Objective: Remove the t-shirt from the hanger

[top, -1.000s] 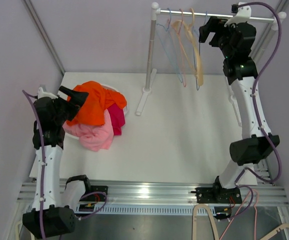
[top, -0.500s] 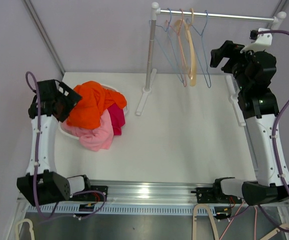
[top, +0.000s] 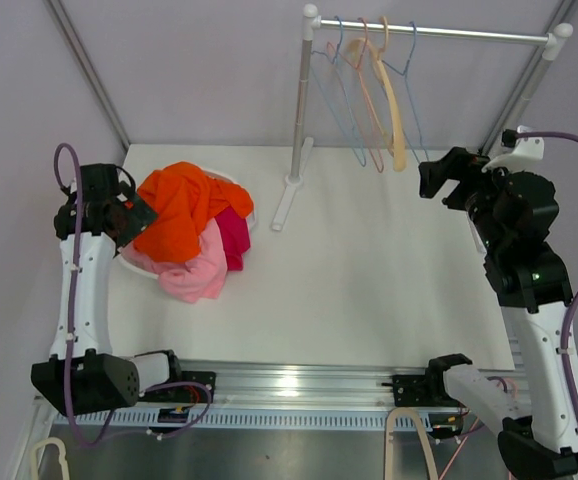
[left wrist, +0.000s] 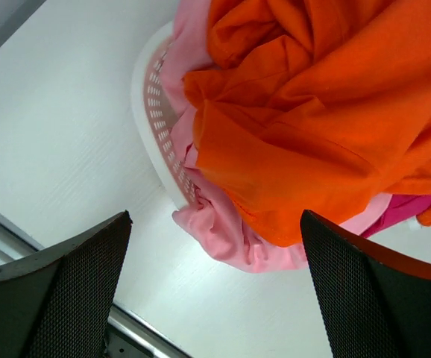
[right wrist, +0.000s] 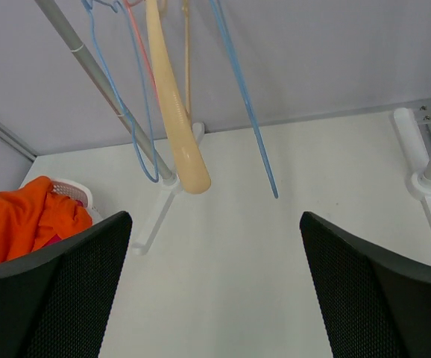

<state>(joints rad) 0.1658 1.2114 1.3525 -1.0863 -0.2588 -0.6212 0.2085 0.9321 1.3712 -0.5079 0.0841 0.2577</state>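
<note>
At the far left, the left gripper [top: 137,208] hangs at the left rim of a white perforated plastic laundry basket [left wrist: 150,112], close beside the cloth heaped in it. In the left wrist view its black mesh-faced fingers [left wrist: 66,291] stand far apart, one at each bottom corner, so the jaws are spread wide and grip no cloth.

The crumpled orange t-shirt [top: 181,205] lies on top of the heap, draped over the basket's middle. Under it a pale pink garment [top: 194,272] spills over the rim onto the white table [top: 369,270], and a magenta garment [top: 234,238] shows at the right of the pile.

Further right, at the back of the table, stands a metal clothes rack with a white post and foot [top: 302,110]. From its rail hang thin blue wire hangers [top: 337,95], a pink wire hanger [top: 365,110] and a thick cream hanger [top: 393,115], close together and well apart from the t-shirt.

On the right, the right gripper [top: 435,180] is raised above the table, just right of and lower than the hangers, facing them. Its wrist view likewise shows the fingers [right wrist: 59,291] set wide.
</note>
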